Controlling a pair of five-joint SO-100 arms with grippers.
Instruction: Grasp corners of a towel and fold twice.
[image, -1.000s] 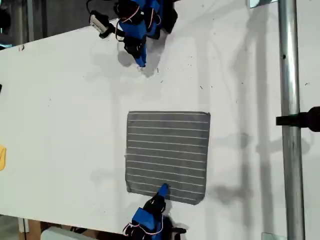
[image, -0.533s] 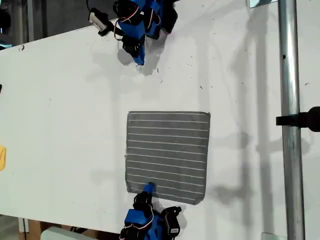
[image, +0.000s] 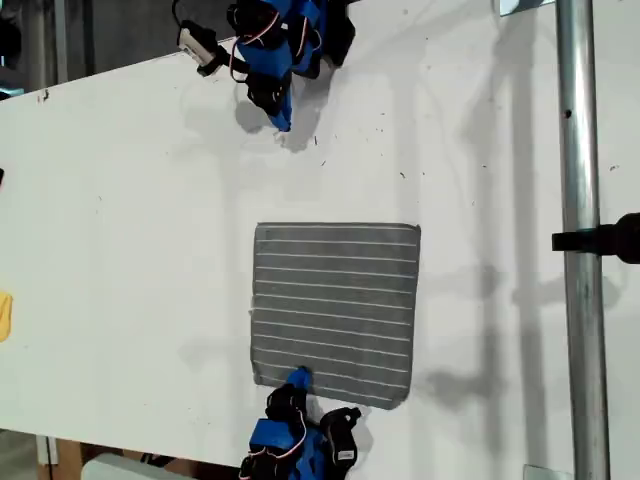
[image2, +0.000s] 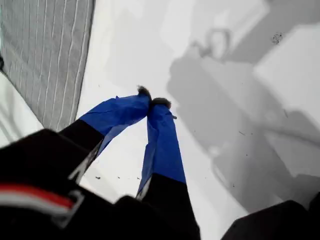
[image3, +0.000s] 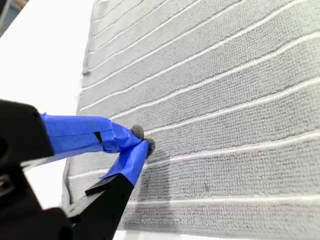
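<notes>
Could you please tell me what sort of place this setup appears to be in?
Probably a robotics lab or workshop bench: a plain white tabletop carries a dark grey, white-striped towel, two blue-taped arms are mounted at opposite edges, and a metal pole with a black clamp forms a rig.

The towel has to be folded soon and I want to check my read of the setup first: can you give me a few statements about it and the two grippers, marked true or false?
1. The towel lies flat and unfolded on the white table. True.
2. My second gripper is over the towel near its edge at the bottom of the exterior view. True.
3. My first gripper is holding a corner of the towel. False: it is over bare table, apart from the towel.
4. My second gripper is wide open. False: its tips meet, with no cloth seen between them.
5. The towel is plain red. False: it is dark grey with thin white stripes.
</notes>
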